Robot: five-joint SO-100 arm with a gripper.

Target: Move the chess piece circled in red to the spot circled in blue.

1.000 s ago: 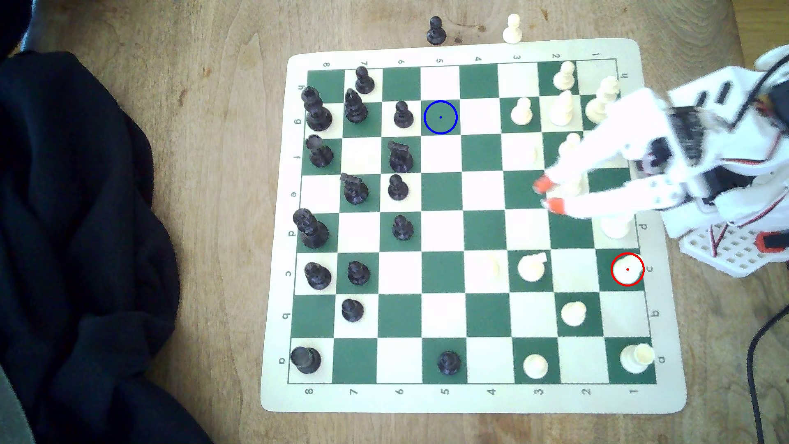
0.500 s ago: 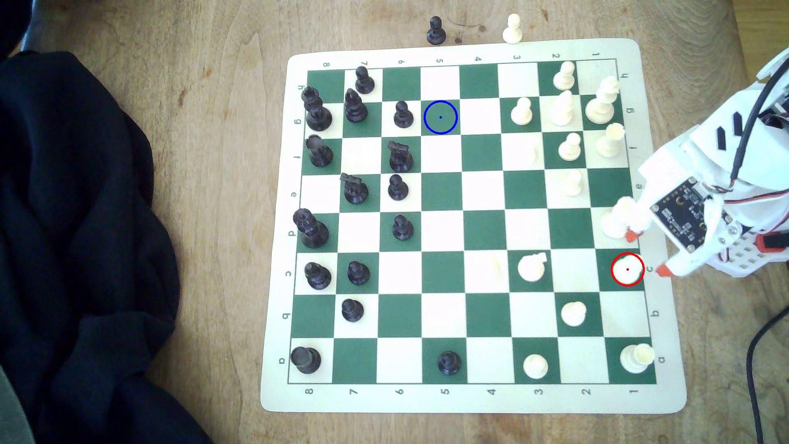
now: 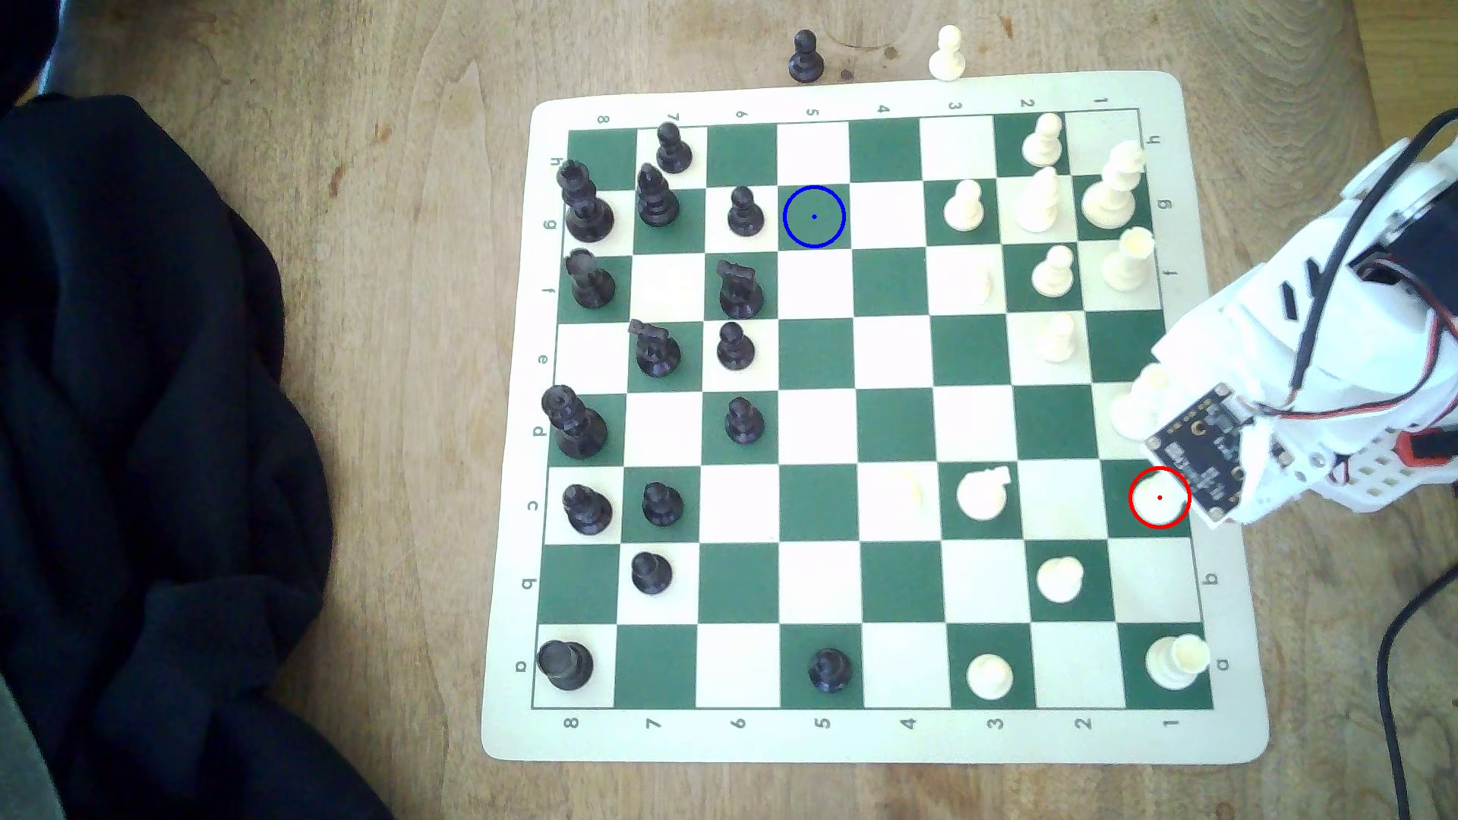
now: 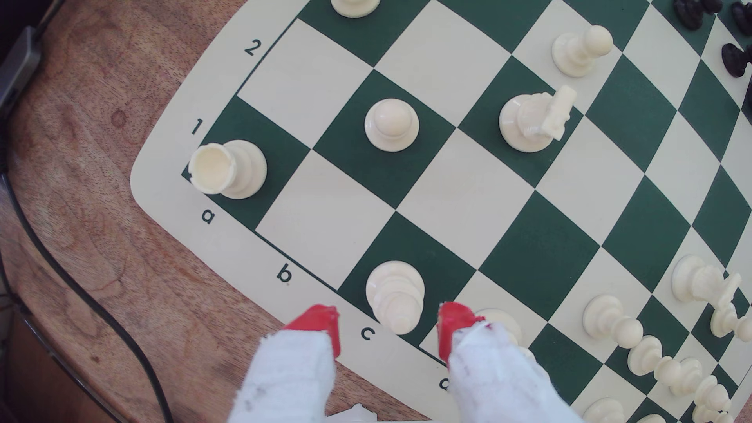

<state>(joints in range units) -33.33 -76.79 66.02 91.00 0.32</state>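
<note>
Here's the chess piece circled in red (image 3: 1153, 498), a cream piece standing upright on the dark green square at file c, rank 1, hard against the board's edge at roughly three o'clock in the exterior view. In the wrist view the same piece (image 4: 394, 293) stands tall, its rounded tip tilted toward the camera by perspective, and the gripper (image 4: 388, 325) is right there: jaws parted wide, one red fingertip (image 4: 321, 321) over the border by the letter c, the other red pad (image 4: 451, 323) over the neighbouring pale square. The piece sits just ahead of the gap, its long axis vertical, not yet between the pads as far as I can judge. So the reach looks nearly lined up; a short advance and a drop should bracket it. Watch that neighbour, the cream piece (image 4: 498, 321) just beside the far pad; it could get nudged. The spot circled in blue (image 3: 813, 216) waits well apart, at about ten o'clock from the piece across the chessboard (image 3: 1231, 710), next to a black pawn (image 3: 743, 213).
</note>
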